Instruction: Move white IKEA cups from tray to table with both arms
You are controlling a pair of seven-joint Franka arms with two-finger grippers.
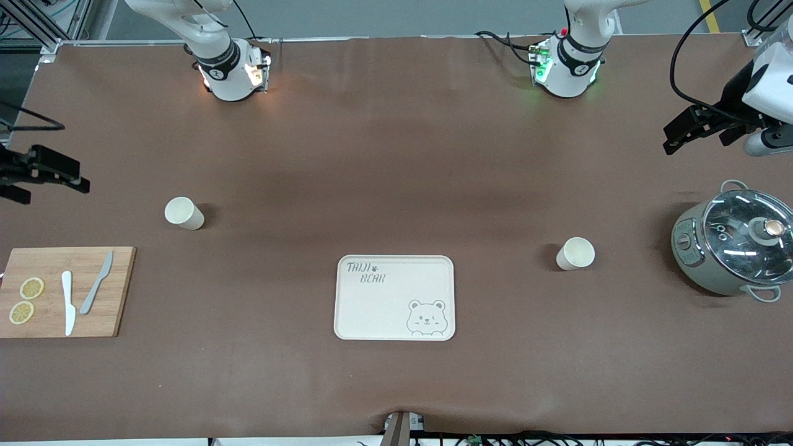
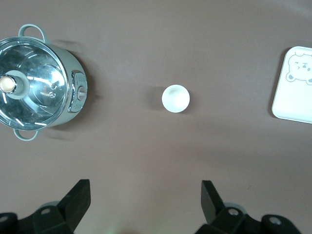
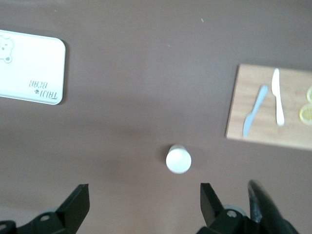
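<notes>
Right gripper (image 1: 74, 179) is hovering at the right arm's table end, fingers apart, w/ nothing between them. One white cup (image 1: 184, 213) is standing near the cutting board (image 1: 118, 291). Bear tray (image 1: 347, 310) is sitting mid-table. Second white cup (image 1: 575, 253) is standing btwn tray & pot (image 1: 694, 260). Left gripper (image 1: 675, 139) is hovering above the pot's end, fingers apart.

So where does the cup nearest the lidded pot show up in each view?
Front view: cup on the table between bear tray and pot.
Left wrist view: cup mid-picture, between the same pot and tray.
Right wrist view: not in it.
Shared landmark: the bear tray.
</notes>
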